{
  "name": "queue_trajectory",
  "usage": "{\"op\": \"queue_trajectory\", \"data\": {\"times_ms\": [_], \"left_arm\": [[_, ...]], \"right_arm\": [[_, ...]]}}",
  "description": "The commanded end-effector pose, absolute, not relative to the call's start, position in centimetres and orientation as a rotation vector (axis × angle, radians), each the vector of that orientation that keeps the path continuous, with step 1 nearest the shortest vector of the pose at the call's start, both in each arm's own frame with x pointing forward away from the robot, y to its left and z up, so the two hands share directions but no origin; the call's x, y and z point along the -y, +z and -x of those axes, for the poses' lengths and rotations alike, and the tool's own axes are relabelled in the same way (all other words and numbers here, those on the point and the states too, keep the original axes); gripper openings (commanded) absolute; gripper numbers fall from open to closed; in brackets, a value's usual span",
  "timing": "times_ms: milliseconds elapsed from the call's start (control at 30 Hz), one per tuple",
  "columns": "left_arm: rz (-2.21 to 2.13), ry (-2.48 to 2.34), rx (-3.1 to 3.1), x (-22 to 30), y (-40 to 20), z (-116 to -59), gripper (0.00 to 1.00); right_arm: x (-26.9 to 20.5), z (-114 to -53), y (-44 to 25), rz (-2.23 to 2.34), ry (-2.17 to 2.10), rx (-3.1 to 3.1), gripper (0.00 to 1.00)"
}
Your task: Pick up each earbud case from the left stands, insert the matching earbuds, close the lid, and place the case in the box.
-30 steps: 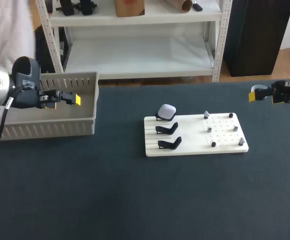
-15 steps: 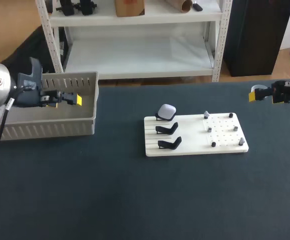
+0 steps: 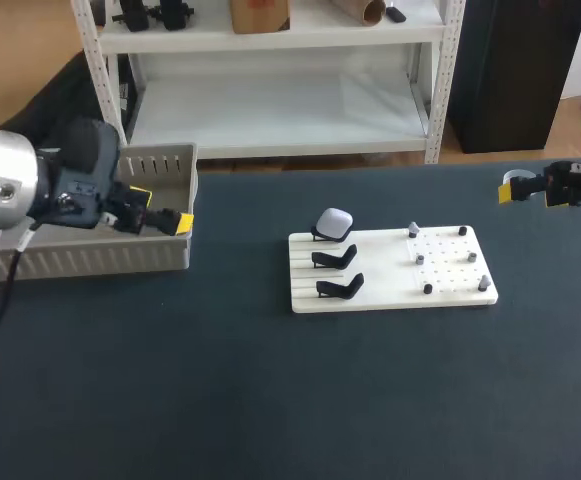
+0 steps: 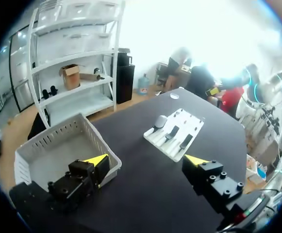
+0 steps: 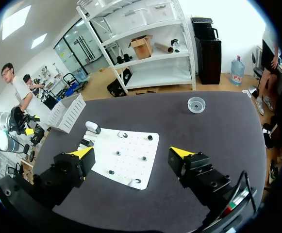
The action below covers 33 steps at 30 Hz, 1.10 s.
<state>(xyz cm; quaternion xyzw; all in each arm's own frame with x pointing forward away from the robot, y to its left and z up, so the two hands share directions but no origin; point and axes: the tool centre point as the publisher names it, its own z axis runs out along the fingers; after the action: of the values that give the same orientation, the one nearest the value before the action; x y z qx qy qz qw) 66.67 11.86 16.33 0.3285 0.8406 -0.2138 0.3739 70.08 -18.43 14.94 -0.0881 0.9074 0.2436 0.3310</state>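
A white earbud case (image 3: 334, 222) sits on the farthest of three black stands at the left of a white board (image 3: 390, 272); the two nearer stands (image 3: 336, 258) are empty. Several small grey and black pegs stand on the board's right half. My left gripper (image 3: 162, 212) hangs open and empty over the right front corner of the white basket (image 3: 90, 255). In the left wrist view the case (image 4: 160, 121) and board (image 4: 177, 136) lie well ahead of the left gripper (image 4: 147, 160). My right gripper (image 5: 131, 153) is open and empty, right of the board (image 5: 131, 145).
A small clear round dish (image 5: 197, 104) rests on the dark table beyond the right gripper. The slotted basket (image 4: 58, 145) lies beside the left fingers. Dark tabletop stretches between the basket and the board and in front of both.
My left arm has swung right and toward the front, from over the basket's inside to its right front corner. The right arm, the case and the board have not moved.
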Motion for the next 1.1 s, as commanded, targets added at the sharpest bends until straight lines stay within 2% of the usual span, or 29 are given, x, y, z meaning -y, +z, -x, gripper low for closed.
{"op": "queue_trajectory", "data": {"times_ms": [33, 133, 1100], "left_arm": [[-1.413, -0.824, -1.689, -12.7, 16.2, -66.6, 1.0], [-1.413, -0.824, -1.689, -12.7, 16.2, -66.6, 1.0], [-1.468, -0.767, -1.69, 2.6, 9.0, -74.6, 1.0]], "right_arm": [[18.5, -70.1, 14.9, 0.232, 0.638, -2.372, 1.0], [18.5, -70.1, 14.9, 0.232, 0.638, -2.372, 1.0], [18.5, -70.1, 14.9, 0.232, 0.638, -2.372, 1.0]]}}
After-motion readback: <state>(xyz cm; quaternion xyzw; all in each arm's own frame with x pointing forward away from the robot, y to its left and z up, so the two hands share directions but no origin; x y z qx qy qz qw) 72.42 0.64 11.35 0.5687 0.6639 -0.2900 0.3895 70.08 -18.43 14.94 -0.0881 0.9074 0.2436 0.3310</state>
